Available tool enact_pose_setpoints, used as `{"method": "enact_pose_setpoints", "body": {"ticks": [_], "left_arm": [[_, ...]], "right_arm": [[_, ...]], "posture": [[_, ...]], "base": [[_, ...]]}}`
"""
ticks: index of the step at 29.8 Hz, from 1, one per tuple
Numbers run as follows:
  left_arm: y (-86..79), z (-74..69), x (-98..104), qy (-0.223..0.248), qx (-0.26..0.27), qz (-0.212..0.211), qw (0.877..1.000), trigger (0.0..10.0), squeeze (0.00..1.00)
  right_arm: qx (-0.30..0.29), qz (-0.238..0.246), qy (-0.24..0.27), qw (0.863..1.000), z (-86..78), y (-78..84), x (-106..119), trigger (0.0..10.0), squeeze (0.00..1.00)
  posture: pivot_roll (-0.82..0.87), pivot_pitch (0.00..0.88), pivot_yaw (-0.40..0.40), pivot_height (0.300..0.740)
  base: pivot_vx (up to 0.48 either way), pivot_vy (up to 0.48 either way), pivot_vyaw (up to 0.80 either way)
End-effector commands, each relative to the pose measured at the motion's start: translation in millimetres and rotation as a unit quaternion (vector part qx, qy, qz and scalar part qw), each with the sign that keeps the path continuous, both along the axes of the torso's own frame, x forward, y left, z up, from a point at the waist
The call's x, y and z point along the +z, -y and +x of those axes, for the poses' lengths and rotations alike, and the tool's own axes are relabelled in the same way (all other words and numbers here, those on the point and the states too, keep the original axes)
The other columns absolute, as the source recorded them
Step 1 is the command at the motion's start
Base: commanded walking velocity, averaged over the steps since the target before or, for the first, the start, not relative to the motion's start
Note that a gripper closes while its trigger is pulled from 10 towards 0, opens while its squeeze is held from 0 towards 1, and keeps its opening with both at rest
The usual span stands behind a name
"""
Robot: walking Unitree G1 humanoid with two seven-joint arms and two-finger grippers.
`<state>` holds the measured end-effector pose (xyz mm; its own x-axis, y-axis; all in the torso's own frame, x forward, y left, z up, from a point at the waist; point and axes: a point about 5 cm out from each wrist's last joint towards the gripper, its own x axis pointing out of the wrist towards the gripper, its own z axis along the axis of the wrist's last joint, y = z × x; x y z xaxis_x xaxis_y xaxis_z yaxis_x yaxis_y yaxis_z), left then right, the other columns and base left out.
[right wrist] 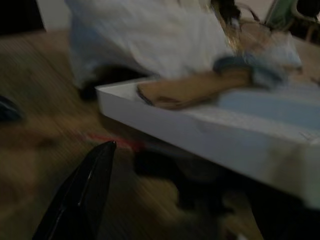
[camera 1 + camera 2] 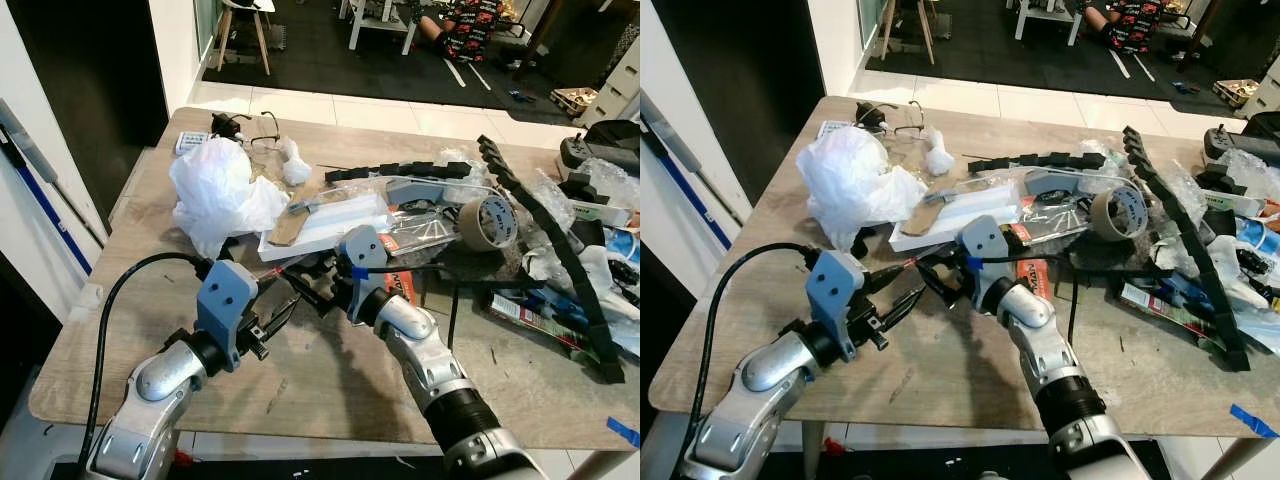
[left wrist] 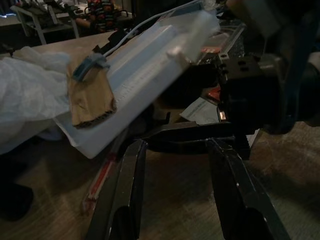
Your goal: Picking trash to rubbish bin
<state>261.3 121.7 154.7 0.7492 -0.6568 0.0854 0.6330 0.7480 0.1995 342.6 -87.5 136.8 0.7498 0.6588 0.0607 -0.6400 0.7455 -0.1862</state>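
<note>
Two claws, left (image 2: 278, 318) spread, right (image 2: 312, 285) unclear, flank white tray (image 2: 325, 228) bearing cardboard (image 2: 293, 224).

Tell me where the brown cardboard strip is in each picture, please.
Left eye: on the white tray, centre.
Right eye: on the tray, left of centre.
Left wrist: upper left, on the tray.
Right wrist: centre, on the tray.
Shared landmark: the white plastic bag beside it.

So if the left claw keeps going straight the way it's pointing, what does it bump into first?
Probably the right claw, which lies across the left claw's open fingers. Just behind it sits the flat white foam tray carrying a brown cardboard scrap; depth is unclear.
</note>
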Motion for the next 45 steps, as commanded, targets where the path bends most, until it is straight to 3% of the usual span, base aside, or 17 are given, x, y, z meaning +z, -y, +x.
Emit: {"method": "enact_pose_setpoints", "body": {"ticks": [1,12,23,30,35,38,45], "left_arm": [[5.5,-1.1,-0.7,-0.005,-0.011,-0.004,1.0,10.0,0.0],[12.8,1.5,-0.3,-0.002,-0.021,-0.004,1.0,10.0,0.0],[11.4,1.6,1.0,-0.002,-0.026,0.001,1.0,10.0,0.0],[9.7,0.3,-0.2,-0.004,-0.029,0.002,1.0,10.0,0.0],[11.0,0.9,0.2,-0.004,-0.034,0.002,0.999,10.0,0.0],[11.4,1.2,0.8,-0.003,-0.037,0.002,0.999,10.0,0.0],[10.6,1.2,0.5,-0.002,-0.039,0.004,0.999,10.0,0.0]], "right_arm": [[-0.017,-0.006,-0.009,1.0,1.2,9.0,-7.9,10.0,0.0],[-0.051,-0.028,-0.045,0.997,7.3,22.1,-27.8,10.0,0.0],[0.024,-0.055,-0.064,0.996,-4.3,13.9,-31.3,10.0,0.0],[0.011,0.008,-0.078,0.997,-17.0,23.5,-10.1,10.0,0.0],[0.014,0.024,-0.049,0.998,-24.8,23.8,15.3,10.0,0.0],[0.024,0.066,0.024,0.997,-29.1,17.4,56.5,10.0,0.0],[0.052,0.082,0.038,0.995,-39.3,8.1,85.1,10.0,0.0]], "posture": [[-0.03,0.19,-0.098,0.74],[-0.03,0.194,-0.085,0.74],[-0.03,0.186,-0.079,0.74],[-0.04,0.182,-0.079,0.74],[-0.04,0.176,-0.073,0.74],[-0.04,0.171,-0.074,0.74],[-0.04,0.16,-0.078,0.74]], "base": [[0.0,0.0,0.0],[0.0,0.0,0.0],[0.0,0.0,0.0],[0.0,0.0,0.0],[0.0,0.0,0.0],[0.0,0.0,0.0],[0.0,0.0,0.0]]}}
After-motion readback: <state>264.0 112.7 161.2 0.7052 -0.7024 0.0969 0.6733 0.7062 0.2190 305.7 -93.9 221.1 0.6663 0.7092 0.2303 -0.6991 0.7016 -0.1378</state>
